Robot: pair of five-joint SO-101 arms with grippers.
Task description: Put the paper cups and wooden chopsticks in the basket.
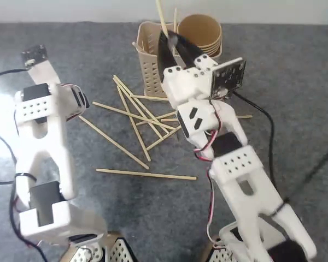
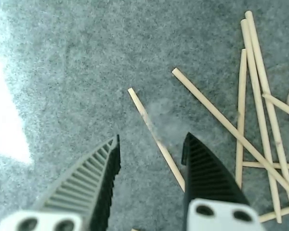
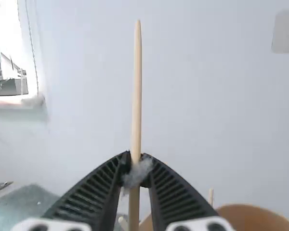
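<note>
One stick (image 1: 146, 174) lies flat on the grey mat (image 1: 295, 82). It is nearest of all, alone between the two arms.

The left arm (image 1: 44, 136) is on the left side. It goes from near to far, and its wrist bends down at the mat. The left gripper (image 2: 152, 138) hangs low over the mat. Its fingers are partly open and hold nothing. A loose stick (image 2: 149, 122) lies on the mat under the gap and goes behind one finger.

In the middle of the mat is a pile of sticks (image 1: 142, 112). They cross over each other, just in front of the basket (image 1: 147, 76).

The right arm (image 1: 246, 174) starts near on the right and leans far and to the left. The right gripper (image 1: 170, 37) is up high over the basket. Its fingers are squeezed tight on a held stick (image 3: 136, 86) that points straight up.

The basket stands at the far middle. The brown cups (image 1: 205, 30) are stacked inside it, on the right.
</note>
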